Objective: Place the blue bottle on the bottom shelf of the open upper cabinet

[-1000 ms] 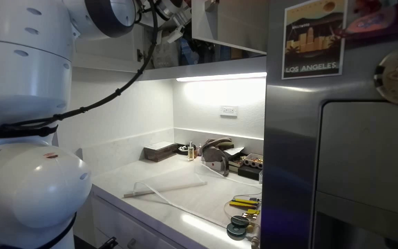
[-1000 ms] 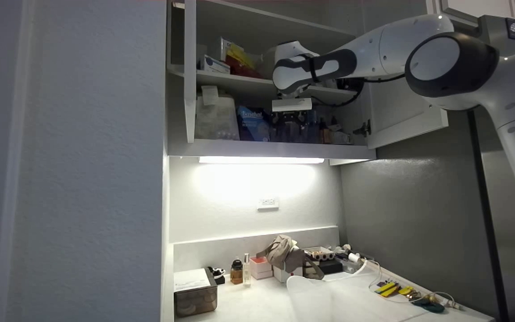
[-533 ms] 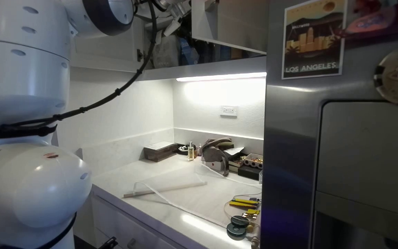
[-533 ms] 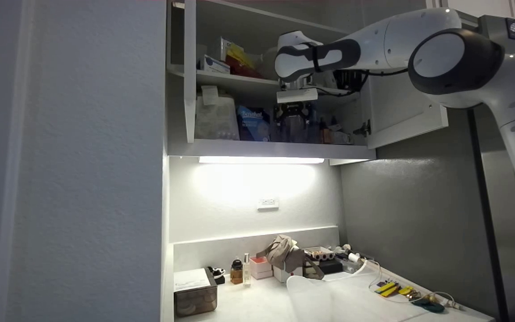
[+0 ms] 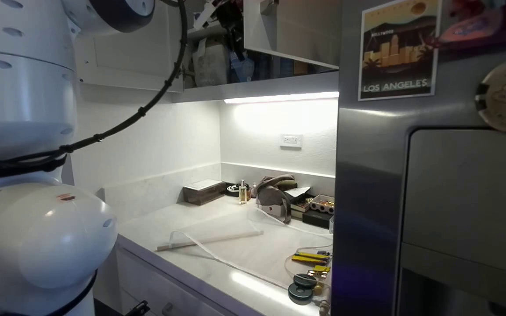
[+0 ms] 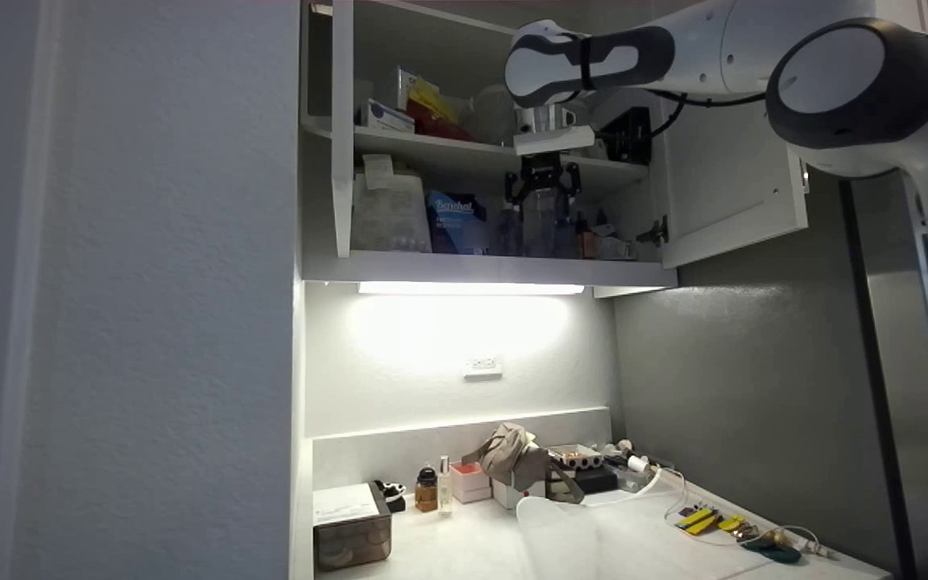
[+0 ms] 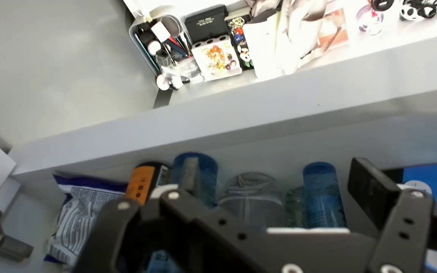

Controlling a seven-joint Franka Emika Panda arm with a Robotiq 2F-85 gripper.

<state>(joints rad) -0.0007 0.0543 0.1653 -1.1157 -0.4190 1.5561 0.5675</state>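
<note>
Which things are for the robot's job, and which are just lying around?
For the job:
gripper
blue bottle (at least two show; I can't tell which)
bottom shelf
cabinet

Just lying around:
yellow tools
brown box
cloth

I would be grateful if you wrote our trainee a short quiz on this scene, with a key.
1. True or false: the gripper is open.
2. Where is the blue bottle right of the clear container in the wrist view? A: countertop. B: bottom shelf. C: drawer.
3. Fill in: the poster on the steel fridge reads LOS ____.
Key: 1 true; 2 B; 3 ANGELES.
</note>
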